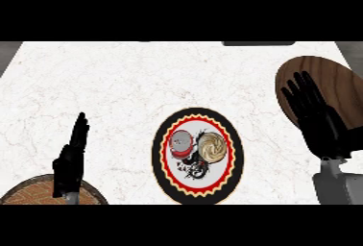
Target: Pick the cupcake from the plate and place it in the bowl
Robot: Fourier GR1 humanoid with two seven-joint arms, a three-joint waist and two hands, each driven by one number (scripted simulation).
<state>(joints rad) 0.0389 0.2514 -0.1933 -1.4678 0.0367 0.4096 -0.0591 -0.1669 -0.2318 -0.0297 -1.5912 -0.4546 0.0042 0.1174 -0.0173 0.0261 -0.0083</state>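
Marble counter (pixel 127 86) carrying a patterned plate (pixel 234 158); cupcake (pixel 212 147) on it, untouched. Right of plate: right hand (pixel 315 115), fingers straight, empty, over wooden bowl (pixel 347 86), probably poised to reach. Left of plate: left hand (pixel 71 158) held upright, open.

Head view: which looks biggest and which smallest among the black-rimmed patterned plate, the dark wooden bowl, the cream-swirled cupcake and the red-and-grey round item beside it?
1. Black-rimmed patterned plate, largest.
2. Dark wooden bowl, though the picture's edge and the right hand hide part of it, so this is unsure.
3. Cream-swirled cupcake and red-and-grey round item look alike in size.
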